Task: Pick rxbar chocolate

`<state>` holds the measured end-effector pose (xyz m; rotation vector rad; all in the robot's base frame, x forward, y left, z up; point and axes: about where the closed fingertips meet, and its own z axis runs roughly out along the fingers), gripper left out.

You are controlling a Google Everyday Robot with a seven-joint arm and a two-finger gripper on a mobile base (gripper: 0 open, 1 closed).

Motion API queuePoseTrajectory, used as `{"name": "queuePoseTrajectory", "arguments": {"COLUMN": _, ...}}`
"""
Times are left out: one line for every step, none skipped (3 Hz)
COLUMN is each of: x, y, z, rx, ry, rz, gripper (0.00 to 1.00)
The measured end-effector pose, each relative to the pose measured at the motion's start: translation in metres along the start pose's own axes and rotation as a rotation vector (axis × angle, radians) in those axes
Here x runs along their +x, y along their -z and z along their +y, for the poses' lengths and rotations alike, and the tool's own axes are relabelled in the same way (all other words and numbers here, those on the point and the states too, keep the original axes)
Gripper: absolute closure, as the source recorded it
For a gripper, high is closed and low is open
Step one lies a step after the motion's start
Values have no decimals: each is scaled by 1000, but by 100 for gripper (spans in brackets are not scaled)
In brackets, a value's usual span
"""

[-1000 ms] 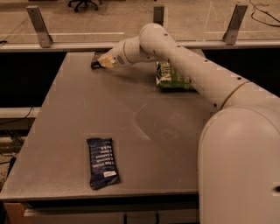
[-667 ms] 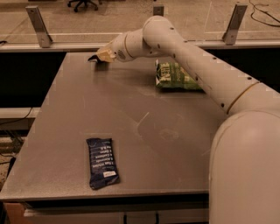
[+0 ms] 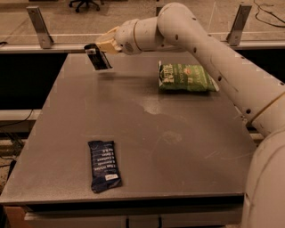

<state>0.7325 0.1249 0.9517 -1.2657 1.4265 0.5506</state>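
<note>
1. The gripper (image 3: pixel 94 48) is out over the far left corner of the bench (image 3: pixel 187 160), at the end of the white arm (image 3: pixel 209 49) that sweeps in from the right edge of the view.
2. Its jaws are clamped on the rxbar chocolate (image 3: pixel 100 60), pinching the packet at its upper end.
3. The bar is a small, short, black-brown packet, the smallest thing in sight. It hangs tilted, lower end pointing down and to the right, with a faint pale glint near the top where it is pinched.
4. It looks clear of the bench top, and a soft dark shadow lies on the surface just below and to the right of it.
5. The bench itself is a flat grey-brown slab, scuffed, with pale smears across the middle.
6. Near the front left lies a longer navy-blue bar (image 3: pixel 105 165), flat, with lines of white text showing, well apart from the gripper.
7. At the far right rests a green bag (image 3: pixel 186 78), lying flat, partly under the line of the arm.
8. Behind the bench runs a pale rail (image 3: pixel 44 46) with slanted metal posts (image 3: pixel 39 24). Beyond it is a tan floor (image 3: pixel 133 9), with the wheeled foot of a chair (image 3: pixel 84 3) at the top edge and a dark cable (image 3: pixel 267 13) at the top right.
</note>
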Motion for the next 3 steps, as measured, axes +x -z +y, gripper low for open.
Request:
{"name": "queuePoseTrajectory", "arguments": {"x": -27, "y": 28, "z": 6, "rx": -8, "ry": 50, "rz": -60, "gripper": 100}}
{"name": "queuePoseTrajectory", "arguments": {"x": -54, "y": 50, "z": 11, "rx": -25, "ry": 87, "rz": -122, "gripper": 100}}
{"name": "queuePoseTrajectory", "arguments": {"x": -56, "y": 52, "z": 12, "rx": -29, "ry": 91, "rz": -128, "gripper": 100}}
